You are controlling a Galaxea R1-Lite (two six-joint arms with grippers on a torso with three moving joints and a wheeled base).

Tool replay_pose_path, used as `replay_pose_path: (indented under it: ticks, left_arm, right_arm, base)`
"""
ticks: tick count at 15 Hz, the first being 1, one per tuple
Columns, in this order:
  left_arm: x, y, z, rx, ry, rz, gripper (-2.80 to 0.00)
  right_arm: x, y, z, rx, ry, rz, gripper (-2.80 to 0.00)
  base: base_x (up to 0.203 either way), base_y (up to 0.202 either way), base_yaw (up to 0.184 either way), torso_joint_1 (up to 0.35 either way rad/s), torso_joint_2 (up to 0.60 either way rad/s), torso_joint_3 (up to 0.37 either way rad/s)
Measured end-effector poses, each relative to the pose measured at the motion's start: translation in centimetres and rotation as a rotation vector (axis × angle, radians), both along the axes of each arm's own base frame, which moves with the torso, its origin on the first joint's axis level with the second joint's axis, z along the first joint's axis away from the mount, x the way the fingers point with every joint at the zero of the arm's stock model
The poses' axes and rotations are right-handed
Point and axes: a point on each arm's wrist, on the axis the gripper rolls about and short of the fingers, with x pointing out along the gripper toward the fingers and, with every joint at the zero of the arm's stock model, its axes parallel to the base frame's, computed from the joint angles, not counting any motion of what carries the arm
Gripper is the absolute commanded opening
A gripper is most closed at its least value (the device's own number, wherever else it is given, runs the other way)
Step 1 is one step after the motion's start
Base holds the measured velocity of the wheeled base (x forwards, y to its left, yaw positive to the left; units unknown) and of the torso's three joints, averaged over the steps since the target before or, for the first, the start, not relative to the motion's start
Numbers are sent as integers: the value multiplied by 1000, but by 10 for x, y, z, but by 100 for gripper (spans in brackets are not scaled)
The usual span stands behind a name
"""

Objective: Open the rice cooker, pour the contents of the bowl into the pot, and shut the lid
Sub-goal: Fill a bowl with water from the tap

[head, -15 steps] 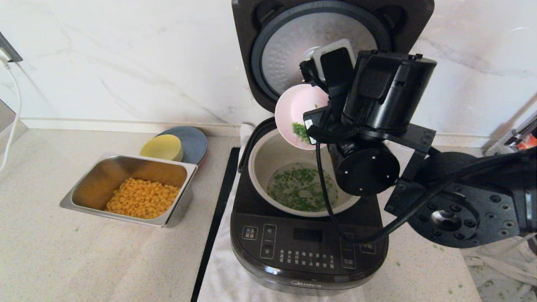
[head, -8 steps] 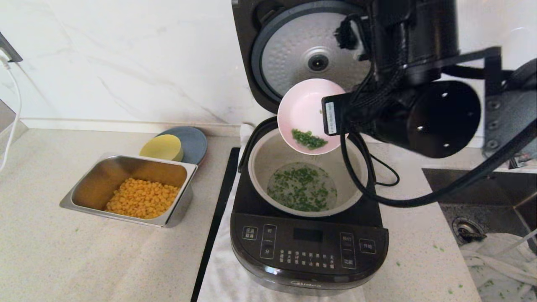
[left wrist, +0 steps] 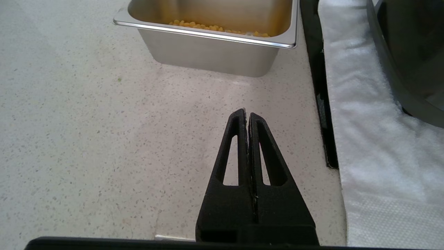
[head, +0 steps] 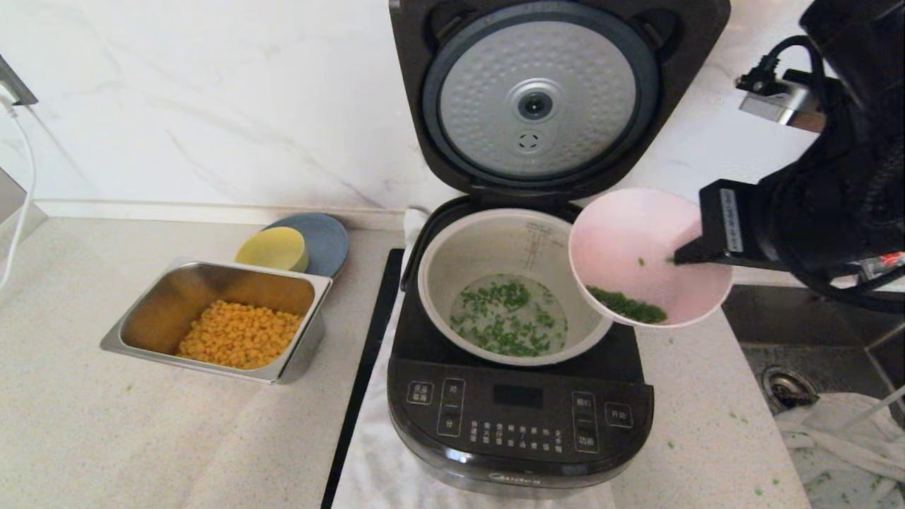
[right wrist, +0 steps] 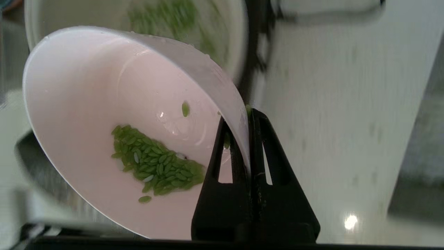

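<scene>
The black rice cooker [head: 520, 417] stands open, its lid [head: 537, 99] upright with the dimpled silver disc facing me. Green bits [head: 510, 318] lie in the bottom of its grey-beige pot [head: 495, 244]. My right gripper [right wrist: 244, 114] is shut on the rim of the pale pink bowl [head: 636, 244], held tilted in the air over the cooker's right edge. A clump of green contents [head: 626, 305] still clings inside the bowl [right wrist: 104, 121]. The left gripper [left wrist: 247, 113] is shut and empty, low over the counter in front of the steel tray.
A steel tray of corn [head: 219, 318] sits left of the cooker, with a yellow bowl [head: 272, 249] on a blue plate [head: 327, 240] behind it. A white cloth [left wrist: 360, 114] lies under the cooker. A sink [head: 813, 353] is at the right. Green bits speckle the counter.
My right arm has swung the bowl from above the pot out to the right and lowered it; the bowl is less steeply tipped. The lid's underside is now uncovered.
</scene>
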Motion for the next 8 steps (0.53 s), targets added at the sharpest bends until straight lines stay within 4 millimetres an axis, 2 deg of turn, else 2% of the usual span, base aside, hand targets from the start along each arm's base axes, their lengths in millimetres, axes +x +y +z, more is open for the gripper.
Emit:
replay_pose_path:
  ticks: [3, 8]
  left_arm:
    - [0, 0, 0, 0, 0, 0, -280]
    - [0, 0, 0, 0, 0, 0, -280]
  right_arm:
    - [-20, -30, -1, 29, 52, -20, -280]
    - [-45, -87, -21, 63, 143, -140, -280]
  base:
    - [0, 0, 0, 0, 0, 0]
    - [0, 0, 0, 0, 0, 0]
